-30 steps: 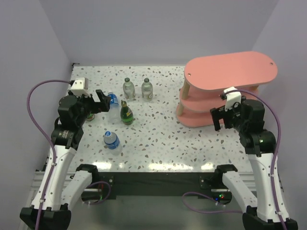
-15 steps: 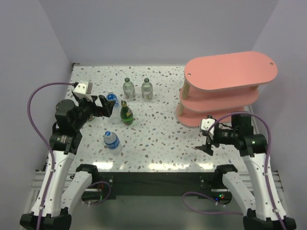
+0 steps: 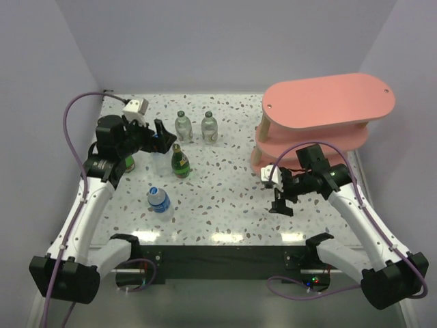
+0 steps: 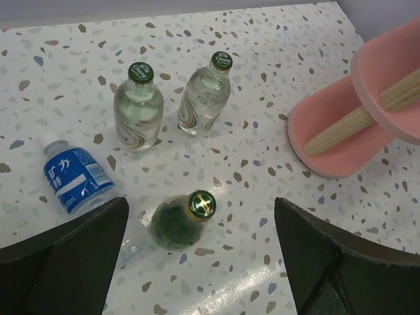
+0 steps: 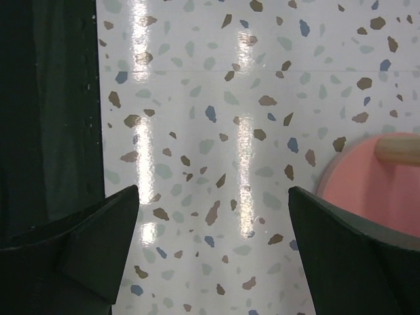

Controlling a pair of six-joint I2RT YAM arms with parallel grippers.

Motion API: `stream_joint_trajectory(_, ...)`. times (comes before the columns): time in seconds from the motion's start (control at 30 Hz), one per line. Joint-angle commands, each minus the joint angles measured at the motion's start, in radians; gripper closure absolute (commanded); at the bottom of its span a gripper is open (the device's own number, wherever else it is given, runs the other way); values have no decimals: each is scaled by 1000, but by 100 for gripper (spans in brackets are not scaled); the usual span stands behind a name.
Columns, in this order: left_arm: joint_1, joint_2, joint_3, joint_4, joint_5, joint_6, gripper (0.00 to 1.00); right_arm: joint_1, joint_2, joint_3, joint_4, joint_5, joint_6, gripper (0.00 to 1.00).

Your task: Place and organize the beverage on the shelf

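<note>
Speckled tabletop [image 4: 275,59], two green-capped clear bottles [image 4: 138,105]

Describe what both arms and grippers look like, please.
The left arm and right arm have white shells with black joints and bases. A purple cable loops along each. The left gripper and right gripper have black, wedge-shaped fingers, with a small white camera block at each wrist. No markings are legible.
</note>
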State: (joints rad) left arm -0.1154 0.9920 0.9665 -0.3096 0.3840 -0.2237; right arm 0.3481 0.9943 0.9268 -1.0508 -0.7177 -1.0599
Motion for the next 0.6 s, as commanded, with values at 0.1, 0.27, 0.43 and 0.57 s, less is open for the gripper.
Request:
stream_joint_trajectory(0.1,-164,143,195,-133,-204,10,8,26,18,27,138,104,130,1)
stream_joint_trajectory(0.27,-236,195,231,-272,-382,-23,20,34,27,17,207,144,221,1)
stream_joint_trajectory(0.43,-277,246,265,-344,-503,-46,35,48,43,9,232,147,230,1)
stream_joint_trajectory(0.57,-314,296,284,-367,-534,-48,38,58,55,15,248,152,236,1)
